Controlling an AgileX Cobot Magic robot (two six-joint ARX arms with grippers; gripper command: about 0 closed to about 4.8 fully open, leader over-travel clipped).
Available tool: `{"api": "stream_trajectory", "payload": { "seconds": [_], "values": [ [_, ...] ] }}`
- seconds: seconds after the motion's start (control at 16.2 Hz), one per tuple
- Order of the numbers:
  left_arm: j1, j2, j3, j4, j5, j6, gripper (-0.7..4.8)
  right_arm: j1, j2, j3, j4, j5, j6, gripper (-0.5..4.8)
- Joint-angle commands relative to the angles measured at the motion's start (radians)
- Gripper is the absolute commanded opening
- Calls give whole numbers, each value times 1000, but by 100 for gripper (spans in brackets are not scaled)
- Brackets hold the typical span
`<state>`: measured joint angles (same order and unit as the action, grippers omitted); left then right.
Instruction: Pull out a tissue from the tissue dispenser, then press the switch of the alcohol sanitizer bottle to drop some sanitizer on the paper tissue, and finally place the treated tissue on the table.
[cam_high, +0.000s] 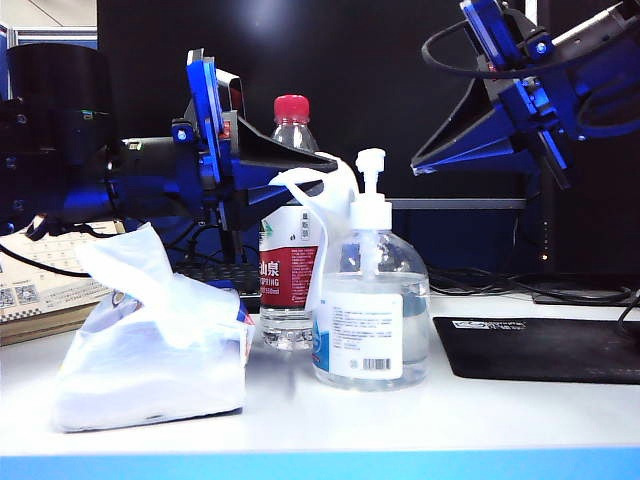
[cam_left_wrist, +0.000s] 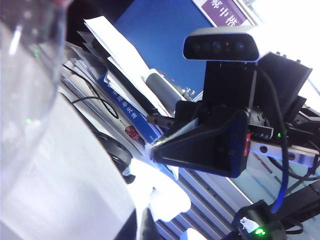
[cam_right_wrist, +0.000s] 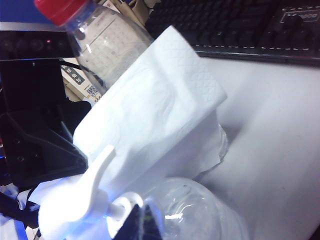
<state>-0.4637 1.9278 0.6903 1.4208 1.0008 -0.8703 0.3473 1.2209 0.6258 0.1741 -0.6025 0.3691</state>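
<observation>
White tissue (cam_high: 318, 215) hides left hand's (cam_high: 322, 172) tips.

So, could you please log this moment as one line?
left gripper: shut on tissue, beside switch | right gripper: shut, raised right of it

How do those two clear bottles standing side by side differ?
The alcohol sanitizer bottle is squat and round-shouldered, topped by a white pump, the switch; the water bottle is taller, slimmer, with a red screw cap. The sanitizer's label is white with a barcode, the water bottle's red. Both are clear plastic, upright on the table.
</observation>
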Motion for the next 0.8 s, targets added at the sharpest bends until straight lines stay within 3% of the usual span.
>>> {"api": "stream_trajectory", "payload": {
  "seconds": [0.06, 0.25, 0.49, 0.8],
  "values": [
    [0, -5, 11, 33, 13, 29, -6, 0, -3, 2, 27, -10, -3, -5],
    [0, -5, 50, 33, 112, 27, -6, 1, -4, 2, 97, -119, 66, -5],
    [9, -3, 61, 32, 186, 34, -6, 5, -4, 2, 114, -142, 100, -5],
    [28, 65, 65, -22, 182, 104, -6, 37, -4, 2, 111, -183, 109, -5]
  ]
}}
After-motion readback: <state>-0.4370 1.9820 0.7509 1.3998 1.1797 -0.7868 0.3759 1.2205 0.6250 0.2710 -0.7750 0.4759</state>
